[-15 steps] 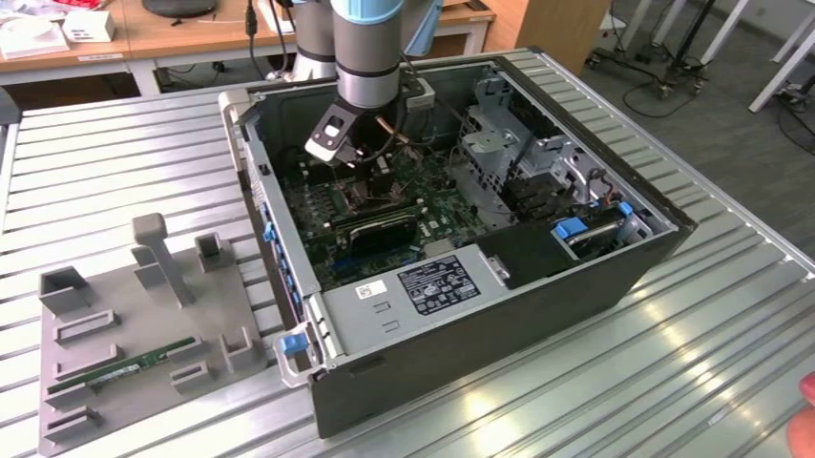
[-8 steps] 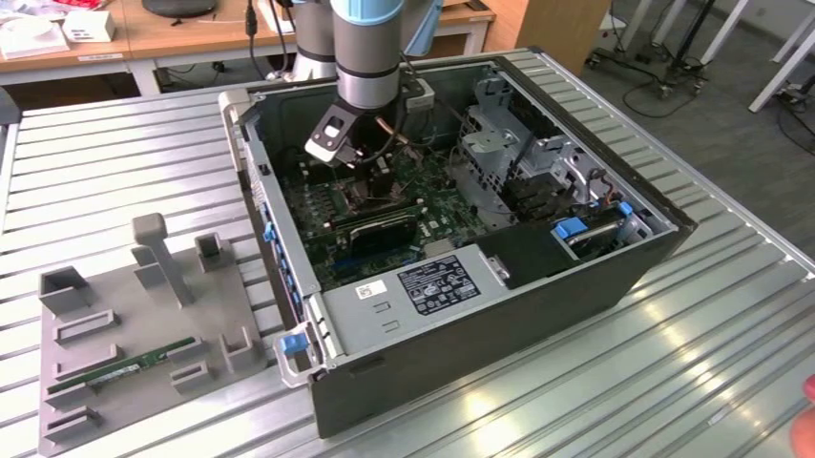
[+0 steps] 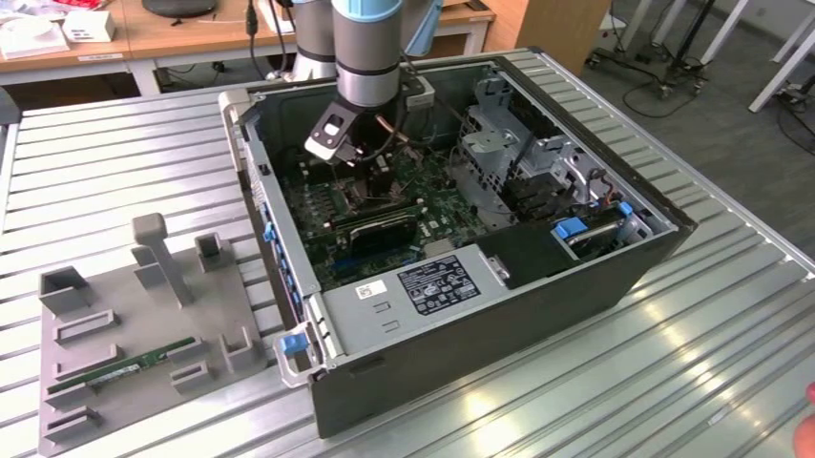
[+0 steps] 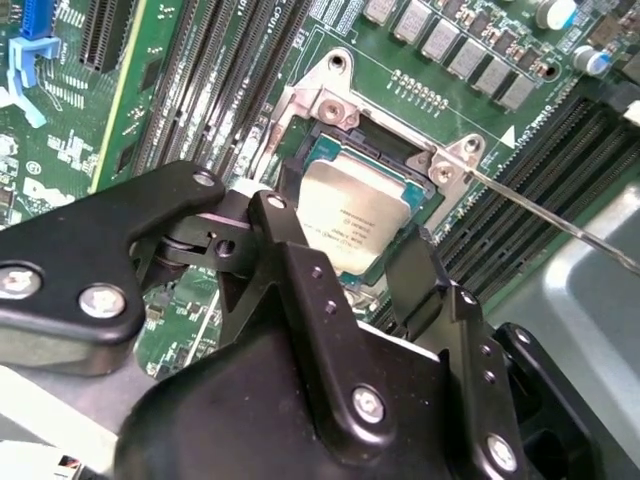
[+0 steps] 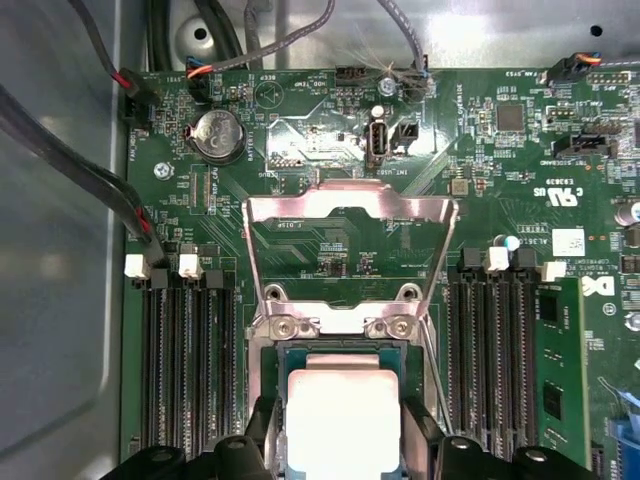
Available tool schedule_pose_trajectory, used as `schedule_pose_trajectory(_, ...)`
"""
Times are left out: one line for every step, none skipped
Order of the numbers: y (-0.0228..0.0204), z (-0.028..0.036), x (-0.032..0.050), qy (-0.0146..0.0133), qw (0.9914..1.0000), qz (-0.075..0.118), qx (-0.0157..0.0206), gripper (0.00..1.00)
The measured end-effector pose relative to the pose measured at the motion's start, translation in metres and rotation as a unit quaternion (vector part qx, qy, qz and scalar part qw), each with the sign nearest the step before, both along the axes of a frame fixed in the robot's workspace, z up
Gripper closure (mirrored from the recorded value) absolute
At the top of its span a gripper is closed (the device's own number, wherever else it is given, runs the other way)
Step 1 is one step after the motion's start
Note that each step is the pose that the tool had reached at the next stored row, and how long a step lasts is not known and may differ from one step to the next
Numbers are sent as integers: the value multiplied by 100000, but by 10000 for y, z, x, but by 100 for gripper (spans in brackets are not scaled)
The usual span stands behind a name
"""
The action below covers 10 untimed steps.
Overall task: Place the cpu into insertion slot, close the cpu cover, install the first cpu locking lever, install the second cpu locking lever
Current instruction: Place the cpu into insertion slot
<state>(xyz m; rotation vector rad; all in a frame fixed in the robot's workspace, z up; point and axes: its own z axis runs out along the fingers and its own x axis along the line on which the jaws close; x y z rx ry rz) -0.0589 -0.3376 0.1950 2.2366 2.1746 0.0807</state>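
Note:
The cpu [image 5: 343, 415] [image 4: 355, 215], a flat square chip with a silver top, lies in the insertion slot [image 4: 330, 150] on the green motherboard. My gripper [image 5: 343, 440] [image 4: 345, 235] hangs straight over it, one black finger [image 4: 275, 215] against each of two opposite edges, shut on the chip. The cpu cover [image 5: 350, 208], a thin silvery frame, is folded back on its hinge and leaves the socket open. A thin wire locking lever [image 4: 560, 222] sticks out beside the socket. In the exterior view my gripper [image 3: 369, 167] reaches down inside the computer case [image 3: 510, 315].
Memory slots [image 5: 190, 370] run along both sides of the socket, and cables [image 5: 110, 190] cross the board's edge. Drive cages [image 3: 522, 162] and the power supply [image 3: 427, 281] crowd the case. Outside it, a grey fixture [image 3: 90, 401] holds a green memory stick [image 3: 128, 365].

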Motion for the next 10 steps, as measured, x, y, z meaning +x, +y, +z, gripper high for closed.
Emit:
schedule_pose_trajectory(0, 8, 0, 1, 100000, -1, -5, 40)
schedule_pose_trajectory(0, 11, 0, -6, 100000, 2, 6, 40)
schedule_pose_trajectory(0, 11, 0, -7, 100000, 1, 10, 40)
schedule_pose_trajectory(0, 11, 0, -12, 100000, 0, 15, 40)
schedule_pose_trajectory(0, 12, 0, -11, 100000, 3, 12, 40)
schedule_pose_trajectory(0, 13, 0, -6, 100000, 3, 35, 40)
schedule_pose_trajectory(1, 13, 0, 3, 100000, 3, 90, 40)
schedule_pose_trajectory(2, 13, 0, -3, 100000, 2, 142, 40)
schedule_pose_trajectory(2, 14, 0, 0, 100000, 4, 142, 40)
schedule_pose_trajectory(2, 17, 0, 7, 100000, 2, 135, 40)
